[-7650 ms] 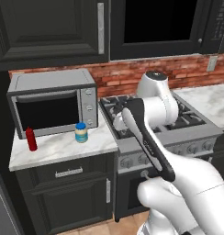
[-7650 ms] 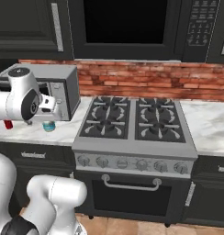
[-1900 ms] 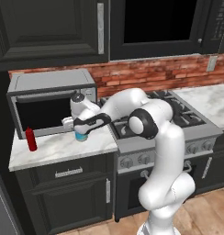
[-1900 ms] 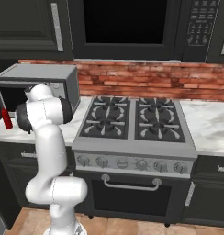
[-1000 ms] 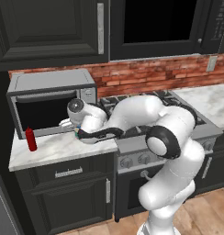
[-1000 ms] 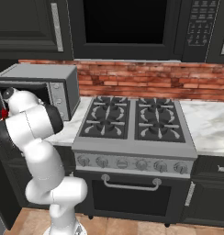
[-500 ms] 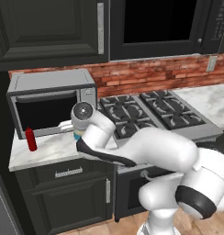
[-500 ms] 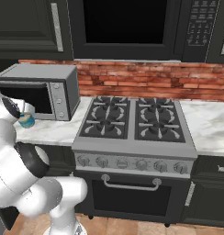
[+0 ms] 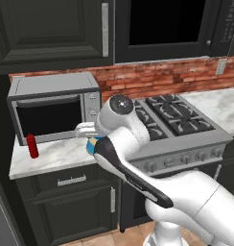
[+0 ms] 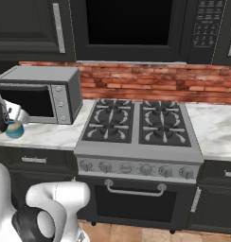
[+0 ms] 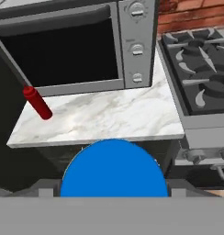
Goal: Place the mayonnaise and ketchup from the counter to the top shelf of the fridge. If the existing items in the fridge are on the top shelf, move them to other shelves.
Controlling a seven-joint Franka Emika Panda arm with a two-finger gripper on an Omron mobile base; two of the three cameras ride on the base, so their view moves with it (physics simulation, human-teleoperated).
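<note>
Overhead, dark cabinets line the wall, and a red brick backsplash (image 9: 157, 77) runs behind the white marble counter (image 11: 104, 117) over near-black drawers. A grey toaster oven sits on the counter's left stretch beside the grey stove (image 10: 138, 127). The ketchup (image 9: 32, 146) stands on the marble in front of the toaster oven's left end. The mayonnaise (image 11: 114, 169) fills the bottom of the hand view with its blue lid, raised above the counter's front edge; the gripper (image 9: 93, 141) is clasped around the jar, its fingertips hidden behind it.
</note>
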